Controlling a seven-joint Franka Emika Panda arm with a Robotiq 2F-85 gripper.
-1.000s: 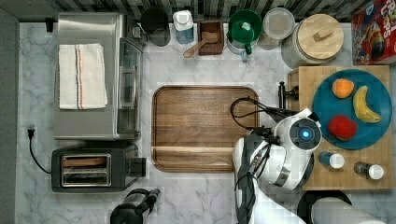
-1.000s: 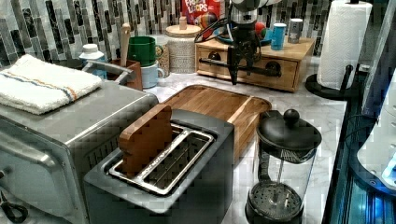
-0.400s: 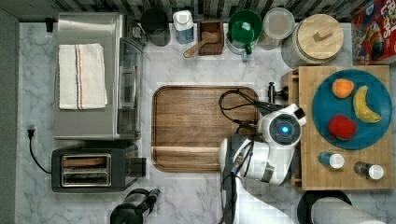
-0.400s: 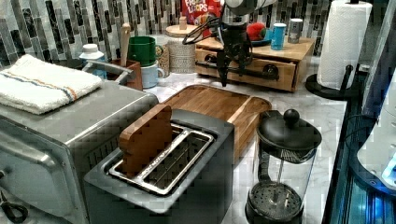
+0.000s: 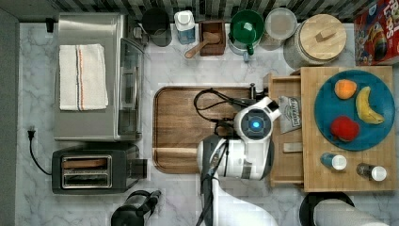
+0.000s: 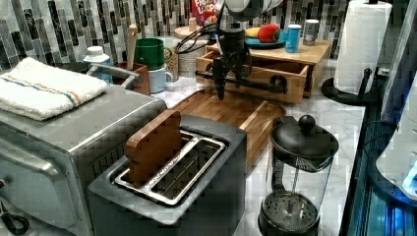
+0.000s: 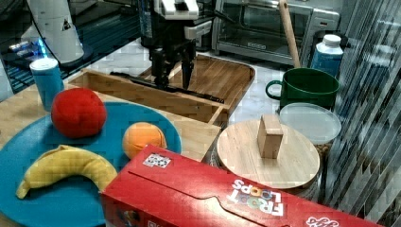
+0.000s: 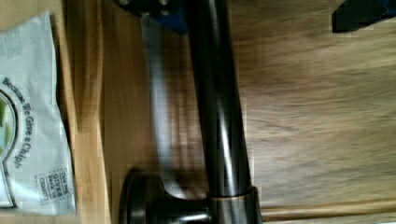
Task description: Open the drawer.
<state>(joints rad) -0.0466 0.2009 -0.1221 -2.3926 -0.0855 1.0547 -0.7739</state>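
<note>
Now the drawer [image 5: 284, 134] stands further out than it did a second ago: in the earlier top view its front sat close under the bamboo stand, and in the current top view it reaches well toward the top view's left, its front edge just beside the brown tray [image 5: 181, 127]. The arm has travelled the same way, its wrist now over the tray's edge nearest the drawer.

The gripper [image 6: 227, 81] points straight down at the handle [image 6: 241, 81], one finger on each side of the bar in the left and right views, so the fingers straddle the bar; whether they press on it or merely bracket it I cannot tell.

The drawer is shallow, rectangular, of light bamboo-coloured wood, with a long black bar handle [image 7: 165, 86] running across its front on round black mounts. It juts from under the bamboo stand [image 5: 348, 129] that carries the blue plate [image 5: 371, 136] of fruit. Inside it, in the top view, lies a white printed packet [image 5: 291, 114], near the front wall. In the wrist view the dark glossy bar [image 8: 217, 107] crosses in front of the tray's darker wood, with the packet [image 8: 28, 121] behind the drawer's pale front wall.
</note>
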